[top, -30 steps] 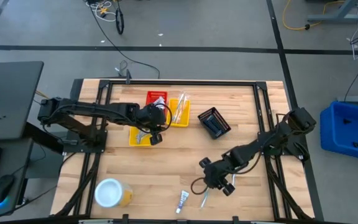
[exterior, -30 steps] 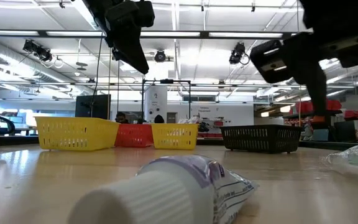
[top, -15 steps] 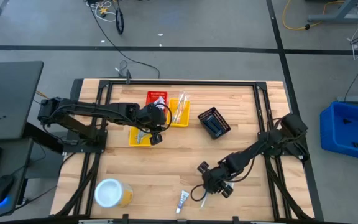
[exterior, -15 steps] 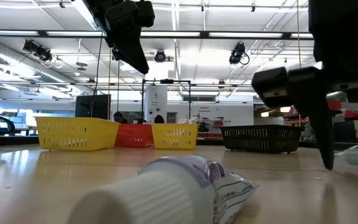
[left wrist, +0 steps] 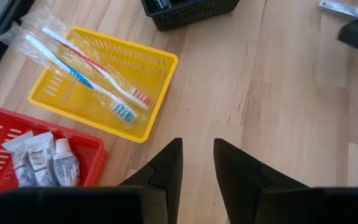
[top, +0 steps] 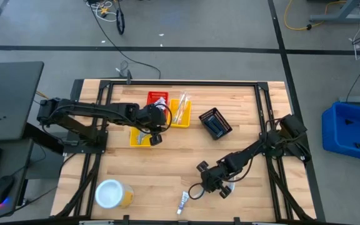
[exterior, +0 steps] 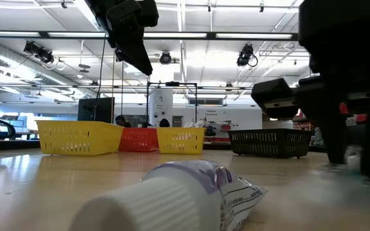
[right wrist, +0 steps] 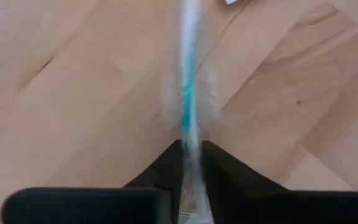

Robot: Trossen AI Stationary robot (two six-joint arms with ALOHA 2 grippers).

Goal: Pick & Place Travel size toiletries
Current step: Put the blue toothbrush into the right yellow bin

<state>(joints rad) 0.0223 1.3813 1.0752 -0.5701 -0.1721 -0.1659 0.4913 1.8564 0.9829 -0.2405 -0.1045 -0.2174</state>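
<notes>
Light: bright and even, from ceiling strip lamps above the baskets in the low view.
Shadows: soft, faint beside the yellow basket (left wrist: 104, 81).
Glare: mild sheen on the table (top: 167, 162) near that basket.
Blur: the wrapped toothbrush (right wrist: 188, 81) is smeared; the near tube (exterior: 191, 192) is out of focus.
</notes>
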